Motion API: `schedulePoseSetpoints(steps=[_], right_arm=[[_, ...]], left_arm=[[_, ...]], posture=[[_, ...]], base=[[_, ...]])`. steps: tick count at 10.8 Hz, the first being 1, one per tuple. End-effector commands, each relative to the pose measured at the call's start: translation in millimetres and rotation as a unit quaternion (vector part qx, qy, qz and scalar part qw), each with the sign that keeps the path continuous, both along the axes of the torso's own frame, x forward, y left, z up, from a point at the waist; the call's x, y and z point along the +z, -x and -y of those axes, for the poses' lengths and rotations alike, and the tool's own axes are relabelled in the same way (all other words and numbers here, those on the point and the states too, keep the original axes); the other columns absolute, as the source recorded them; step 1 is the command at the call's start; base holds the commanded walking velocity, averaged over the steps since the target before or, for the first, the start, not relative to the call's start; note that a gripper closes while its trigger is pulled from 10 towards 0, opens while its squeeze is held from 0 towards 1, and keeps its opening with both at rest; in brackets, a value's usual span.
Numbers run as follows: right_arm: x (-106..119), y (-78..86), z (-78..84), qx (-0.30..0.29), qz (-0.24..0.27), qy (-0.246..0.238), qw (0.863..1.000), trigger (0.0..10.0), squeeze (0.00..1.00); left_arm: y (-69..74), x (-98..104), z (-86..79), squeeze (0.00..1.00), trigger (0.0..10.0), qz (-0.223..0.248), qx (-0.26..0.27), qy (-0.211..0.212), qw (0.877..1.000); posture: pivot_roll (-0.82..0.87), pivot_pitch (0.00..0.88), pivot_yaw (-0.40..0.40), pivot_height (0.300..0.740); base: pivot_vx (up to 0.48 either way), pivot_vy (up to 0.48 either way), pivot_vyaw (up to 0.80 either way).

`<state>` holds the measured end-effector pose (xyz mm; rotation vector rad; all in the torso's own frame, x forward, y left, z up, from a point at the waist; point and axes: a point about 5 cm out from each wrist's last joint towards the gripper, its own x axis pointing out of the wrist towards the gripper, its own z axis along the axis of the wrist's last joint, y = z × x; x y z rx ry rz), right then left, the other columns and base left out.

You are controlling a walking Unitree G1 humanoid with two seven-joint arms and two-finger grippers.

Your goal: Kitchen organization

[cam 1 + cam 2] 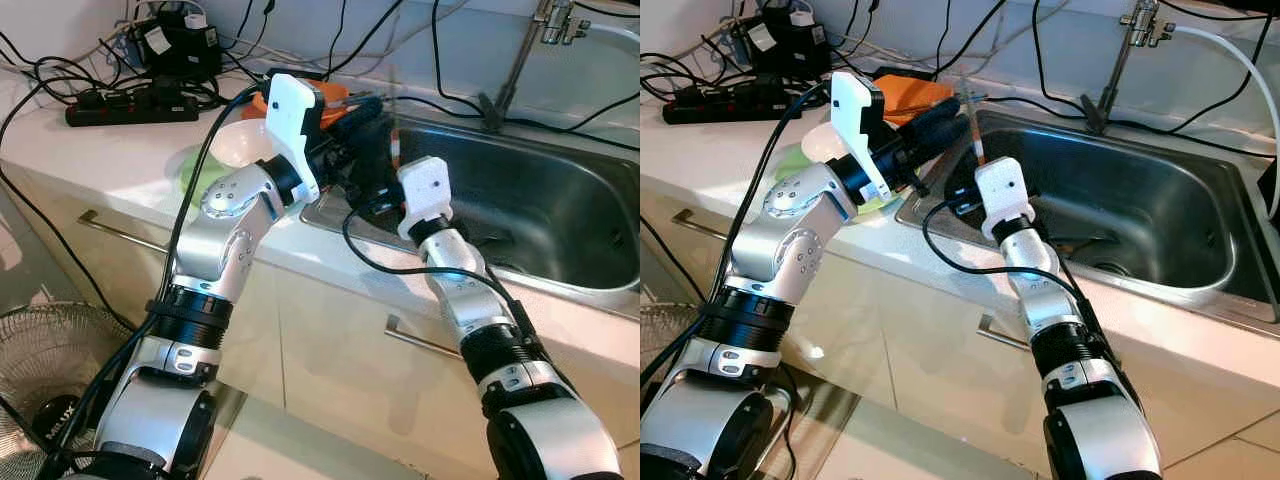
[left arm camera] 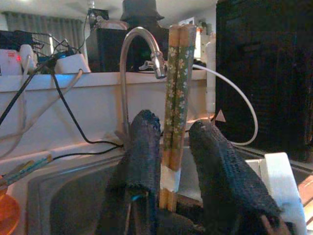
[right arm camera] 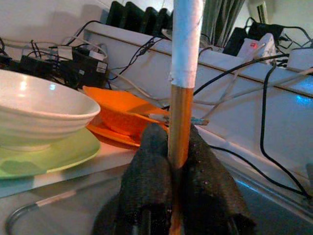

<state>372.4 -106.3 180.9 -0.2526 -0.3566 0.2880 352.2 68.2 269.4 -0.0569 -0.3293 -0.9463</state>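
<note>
A pair of wooden chopsticks (image 2: 176, 98) with a green floral pattern and a white tape band stands upright over the sink's left corner. My right gripper (image 3: 171, 132) is shut on their lower end, the shaft (image 3: 183, 73) rising between its pads. My left gripper (image 2: 173, 122) reaches in from the counter side, one black finger on each side of the sticks. Neither finger (image 2: 142, 147) touches them, so this gripper is open. In the right eye view the chopsticks (image 1: 975, 130) show just beyond the left fingers (image 1: 930, 120).
A steel sink (image 1: 560, 200) with a faucet (image 1: 520, 60) lies to the right. On the counter stand a white bowl (image 3: 39, 112) on a green plate (image 3: 58, 152) and orange dishes (image 3: 117, 112). A power strip (image 1: 130, 105) and cables sit behind. A fan (image 1: 50, 350) stands on the floor.
</note>
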Motion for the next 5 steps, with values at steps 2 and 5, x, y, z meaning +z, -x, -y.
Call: schedulePoseSetpoints(steps=[2,5], right_arm=[[5.4,-2.5,1.9,-0.006,0.008,-0.008,1.0,0.0,0.0],[4.9,-5.3,6.9,-0.018,-0.002,-0.022,1.0,0.0,0.0]], left_arm=[[2.2,4.2,0.0,1.0,10.0,0.006,-0.006,0.003,1.0],[2.0,8.1,-4.1,1.0,10.0,0.009,0.002,0.024,1.0]], posture=[[0.2,0.0,-0.005,0.74],[0.21,0.0,-0.005,0.74]], base=[[0.0,0.0,0.0],[0.0,0.0,0.0]])
